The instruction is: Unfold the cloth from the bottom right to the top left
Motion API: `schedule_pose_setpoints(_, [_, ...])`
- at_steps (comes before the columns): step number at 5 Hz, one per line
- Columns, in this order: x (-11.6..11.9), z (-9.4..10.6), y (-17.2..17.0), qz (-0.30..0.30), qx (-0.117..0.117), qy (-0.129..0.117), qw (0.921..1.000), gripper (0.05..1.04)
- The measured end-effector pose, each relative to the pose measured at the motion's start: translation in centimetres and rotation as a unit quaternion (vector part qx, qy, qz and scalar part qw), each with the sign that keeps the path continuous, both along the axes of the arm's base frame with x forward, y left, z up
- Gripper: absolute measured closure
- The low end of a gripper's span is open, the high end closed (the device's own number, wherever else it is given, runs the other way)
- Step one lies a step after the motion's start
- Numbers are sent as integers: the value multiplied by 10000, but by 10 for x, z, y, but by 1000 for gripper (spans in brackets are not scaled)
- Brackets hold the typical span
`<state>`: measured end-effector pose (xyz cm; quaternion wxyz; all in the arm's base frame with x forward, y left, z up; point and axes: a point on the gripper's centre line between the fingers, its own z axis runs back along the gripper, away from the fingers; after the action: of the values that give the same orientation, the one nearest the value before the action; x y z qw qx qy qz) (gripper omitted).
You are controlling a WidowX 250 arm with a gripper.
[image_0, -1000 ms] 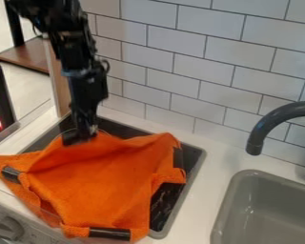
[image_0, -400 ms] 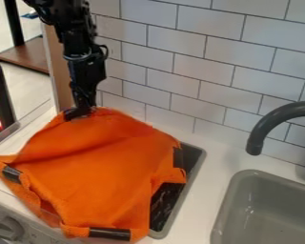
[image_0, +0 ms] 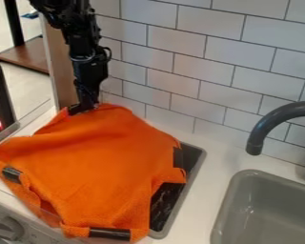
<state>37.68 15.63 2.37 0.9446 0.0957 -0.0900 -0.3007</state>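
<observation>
Drawing the cloth open: most of the spread made, the last corner in the pincer

Most of the unfolding looks done. The orange cloth lies broadly opened over the dark stove top, its upper corner drawn out to the top left, beside the tiled wall. The stove top shows past the cloth's right side, with the pale tabletop beyond it. What is left, as I judge it, is to settle that corner, let go and move clear. The cloth is not flat: a soft ridge crosses its upper left part, and the left and lower edges are bunched and uneven, with dark patches along them. Whether those edges need more work for the task is hard to say; the main layer seems spread as asked.

The arm comes in from the upper left and hangs down nearly upright, close to the wall. At its end the pincer is at the cloth's top left corner, tipped downward, and appears closed on the fabric there, with the cloth sloping away from it toward the lower right.
</observation>
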Motion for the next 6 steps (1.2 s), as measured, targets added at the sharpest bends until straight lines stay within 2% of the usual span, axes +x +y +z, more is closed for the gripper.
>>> schedule_pose_setpoints(1, [7, -5, 17, 148, 46, -16, 9999, 1032])
schedule_pose_setpoints(2, [13, -21, 22, 154, 29, 36, 9999, 1032])
schedule_pose_setpoints(3, [17, -25, 24, 187, 66, -25, 9998, 1016])
schedule_pose_setpoints(4, [17, -26, 25, 278, 106, -98, 9995, 870])
schedule_pose_setpoints(5, [15, -28, 25, 324, 116, -49, 9994, 612])
schedule_pose_setpoints(6, [13, -29, 23, 366, 46, -19, 9993, 305])
